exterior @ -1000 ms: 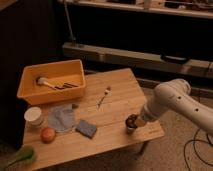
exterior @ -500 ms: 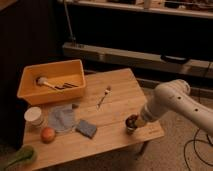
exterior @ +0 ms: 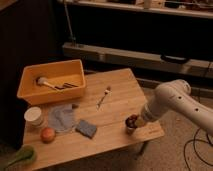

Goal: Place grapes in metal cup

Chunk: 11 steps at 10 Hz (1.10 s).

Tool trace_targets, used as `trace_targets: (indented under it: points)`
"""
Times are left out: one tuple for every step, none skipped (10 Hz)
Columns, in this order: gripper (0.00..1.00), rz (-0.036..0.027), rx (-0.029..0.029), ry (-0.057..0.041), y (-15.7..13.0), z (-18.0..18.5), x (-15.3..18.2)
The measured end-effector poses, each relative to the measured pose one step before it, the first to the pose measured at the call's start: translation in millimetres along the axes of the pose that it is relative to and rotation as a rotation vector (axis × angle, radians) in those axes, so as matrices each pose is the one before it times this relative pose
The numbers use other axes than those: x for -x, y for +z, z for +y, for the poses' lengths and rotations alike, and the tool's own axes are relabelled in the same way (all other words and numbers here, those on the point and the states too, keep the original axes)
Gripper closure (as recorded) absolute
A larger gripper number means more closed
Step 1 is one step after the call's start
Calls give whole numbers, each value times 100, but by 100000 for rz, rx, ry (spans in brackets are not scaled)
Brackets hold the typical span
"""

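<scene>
Hand (exterior: 136,121) low, beneath bent arm (exterior: 172,102)

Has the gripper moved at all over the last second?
No. The gripper is at the same spot by the metal cup and grapes, near the table's right edge.

Table (exterior: 123,86): bin (exterior: 50,94), metal cup (exterior: 130,128) (gripper (exterior: 138,121) beside)

The gripper (exterior: 136,121) is at the tabletop's (exterior: 120,107) near right corner, just beside the metal cup (exterior: 130,127), with the grapes (exterior: 132,119) at the cup's top. Left of the gripper, bare wood runs as far as a blue sponge (exterior: 86,128) and a grey cloth (exterior: 62,117). Behind the gripper, only a thin utensil (exterior: 103,96) lies flat. A yellow bin (exterior: 50,80) walls off the far left corner. A white cup (exterior: 34,116) and an orange fruit (exterior: 48,134) crowd the left edge. The robot's arm (exterior: 172,102) fills the space to the right.
</scene>
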Motion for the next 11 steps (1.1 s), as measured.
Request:
trace_targets:
  points:
    - [21, 17, 2, 11, -5, -41, 51]
    - [20, 2, 117, 55, 53, -23, 61]
    - [20, -29, 122, -55, 26, -6, 112]
    - [20, 72, 252, -15, 100, 18, 19]
    - [20, -68, 94, 45, 28, -17, 85]
    - [20, -41, -48, 65, -15, -35, 45]
    - [20, -44, -100, 46, -44, -23, 42]
    - [20, -185, -488, -211, -159, -10, 135]
    - [20, -190, -498, -56, -65, -19, 46]
    - [20, -15, -28, 50, -5, -14, -22]
    - [20, 17, 17, -6, 14, 6, -5]
